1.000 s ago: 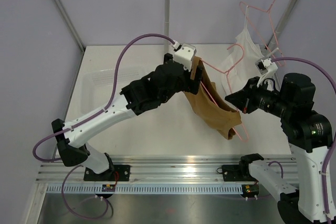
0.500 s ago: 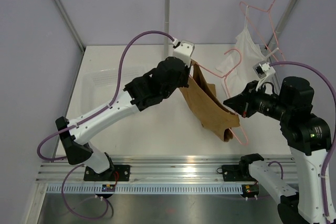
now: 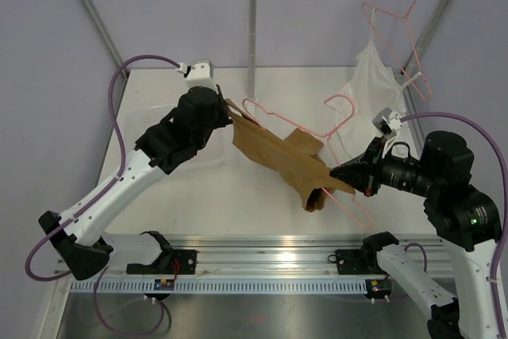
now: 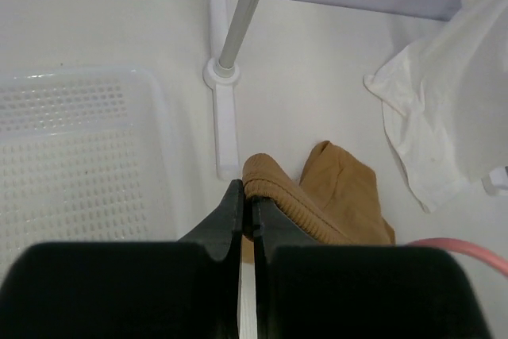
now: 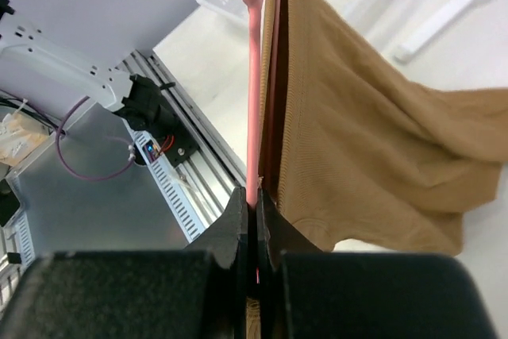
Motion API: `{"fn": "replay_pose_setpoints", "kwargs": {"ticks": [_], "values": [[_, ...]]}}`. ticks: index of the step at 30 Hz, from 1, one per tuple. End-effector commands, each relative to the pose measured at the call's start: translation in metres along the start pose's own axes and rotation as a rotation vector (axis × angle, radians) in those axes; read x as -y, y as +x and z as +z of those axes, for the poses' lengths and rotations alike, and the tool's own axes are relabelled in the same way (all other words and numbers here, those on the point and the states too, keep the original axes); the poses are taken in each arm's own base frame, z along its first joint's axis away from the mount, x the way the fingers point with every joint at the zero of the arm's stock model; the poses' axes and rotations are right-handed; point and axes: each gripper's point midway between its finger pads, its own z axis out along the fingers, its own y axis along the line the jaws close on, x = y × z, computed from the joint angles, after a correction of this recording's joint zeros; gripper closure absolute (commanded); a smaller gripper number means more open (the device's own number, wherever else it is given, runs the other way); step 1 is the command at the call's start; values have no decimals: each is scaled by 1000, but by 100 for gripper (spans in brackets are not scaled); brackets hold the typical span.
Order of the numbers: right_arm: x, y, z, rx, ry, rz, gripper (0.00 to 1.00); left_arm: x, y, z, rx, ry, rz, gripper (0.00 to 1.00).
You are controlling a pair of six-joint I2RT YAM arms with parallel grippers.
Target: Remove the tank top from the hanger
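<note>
The tank top [image 3: 278, 156] is hanging stretched in the air above the middle of the table [image 3: 238, 212], slanting from upper left to lower right, with a loose fold drooping toward the near edge. The hanger [image 5: 252, 77] is threading through the fabric; bends of its pink wire are showing at the garment's upper-left end and on its far side.

The left gripper [image 4: 248, 204] is clamping the upper-left end of the tank top – its jaws are narrowed to a slit, with a ribbed fold of fabric bulging at the fingertips. The right gripper [image 5: 254, 204] is clamping the hanger wire at the lower-right end, jaws pressed together on it. The fabric edge is lying just beside the wire – whether it is also pinched cannot be told.

A white basket [image 4: 71, 156] is sitting at the table's left edge. A rack post [image 3: 252, 29] is standing at the far edge, and a white top [image 3: 373, 73] is hanging near the far right corner.
</note>
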Motion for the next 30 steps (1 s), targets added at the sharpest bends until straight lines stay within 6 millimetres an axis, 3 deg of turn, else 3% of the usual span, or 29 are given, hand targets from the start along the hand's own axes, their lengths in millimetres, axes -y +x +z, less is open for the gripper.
{"fn": "replay_pose_setpoints", "kwargs": {"ticks": [1, 3, 4, 6, 7, 8, 9, 10, 11, 13, 15, 17, 18, 19, 20, 21, 22, 24, 25, 27, 28, 30], "values": [[-27, -14, -7, 80, -121, -83, 100, -23, -16, -14, 68, -49, -98, 100], [-24, -17, -3, 111, -119, -61, 100, -13, -10, -23, 44, 38, -120, 100], [-23, -34, -1, 190, -116, -96, 100, -6, -8, -29, 37, 99, -126, 100], [-24, -42, 5, 267, -145, -47, 100, 25, 7, -51, 10, 331, -132, 100], [-30, -74, 0, 422, -170, -128, 100, 37, 16, -59, 1, 415, -122, 100], [-32, -85, -1, 495, -189, -133, 100, 55, 26, -74, 0, 540, -113, 100], [-26, -83, 6, 533, -206, -72, 100, 73, 42, -90, -30, 637, -64, 100], [-36, -112, -8, 694, -242, -151, 100, 85, 53, -100, -50, 705, -30, 100], [-33, -119, -4, 722, -259, -125, 100, 99, 72, -112, -92, 810, 19, 100], [-31, -150, -13, 865, -262, -127, 100, 119, 111, -138, -168, 946, 84, 100], [-24, -166, -12, 917, -242, -119, 100, 110, 138, -130, -207, 883, 102, 100], [-2, -177, -7, 921, -126, -67, 100, 94, 149, -114, -223, 768, 92, 100], [0, -192, -13, 915, -44, -117, 100, 74, 154, -97, -229, 622, 75, 100], [34, -175, 3, 792, 107, -17, 100, 65, 153, -90, -227, 551, 71, 100], [47, -168, 5, 734, 182, 7, 100, 45, 154, -81, -222, 428, 87, 100], [51, -170, 0, 709, 245, -9, 100, 37, 153, -77, -224, 379, 86, 100], [70, -151, 2, 633, 336, 49, 100, 36, 148, -75, -217, 351, 91, 100], [77, -143, -5, 590, 406, 54, 100, 22, 144, -69, -205, 266, 112, 100], [89, -124, -6, 516, 478, 88, 100, 21, 141, -68, -202, 248, 118, 100], [99, -121, -8, 443, 549, 74, 100, 16, 133, -58, -214, 205, 128, 100], [110, -107, -10, 373, 612, 93, 100, 15, 129, -55, -217, 200, 128, 99], [129, -107, -5, 308, 693, 83, 100, 21, 116, -50, -205, 222, 132, 96]]}}
